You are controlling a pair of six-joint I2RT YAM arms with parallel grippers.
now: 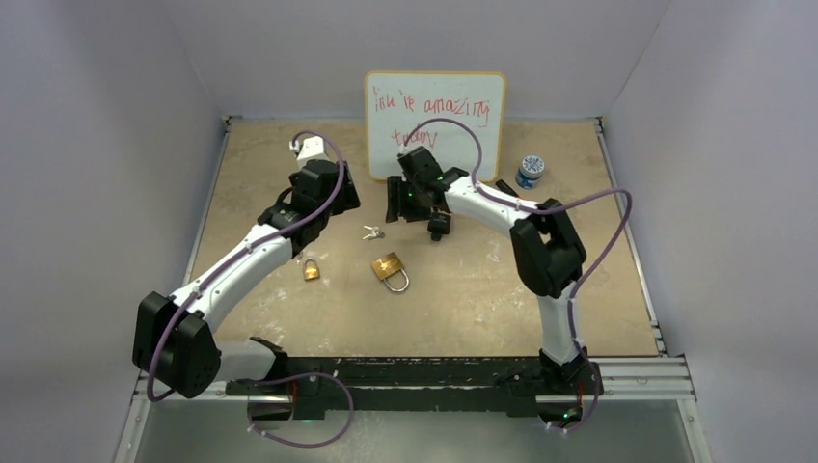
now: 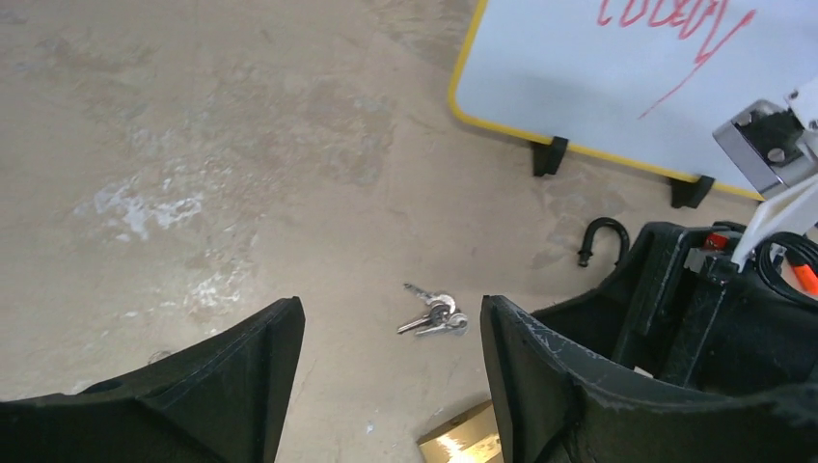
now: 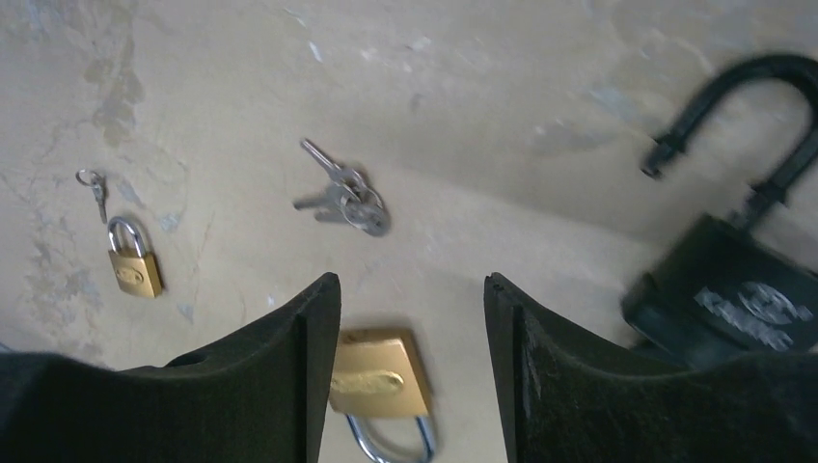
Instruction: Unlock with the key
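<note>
A bunch of silver keys (image 1: pixel 372 232) lies on the tan table between my two grippers. It shows in the left wrist view (image 2: pixel 436 314) and in the right wrist view (image 3: pixel 345 198). A large brass padlock (image 1: pixel 389 270) lies just in front of the keys, below my right gripper (image 3: pixel 379 376). A small brass padlock (image 1: pixel 311 269) with its own small key (image 3: pixel 94 183) lies to the left. A black padlock (image 3: pixel 743 299) lies with its shackle swung open. My left gripper (image 2: pixel 391 328) is open and empty above the keys. My right gripper (image 3: pixel 410 289) is open and empty.
A whiteboard (image 1: pixel 434 111) with red writing stands at the back on black feet. A blue-and-white round container (image 1: pixel 530 171) stands at the back right. My two grippers (image 1: pixel 349 198) (image 1: pixel 391 201) hover close together, facing each other. Grey walls surround the table.
</note>
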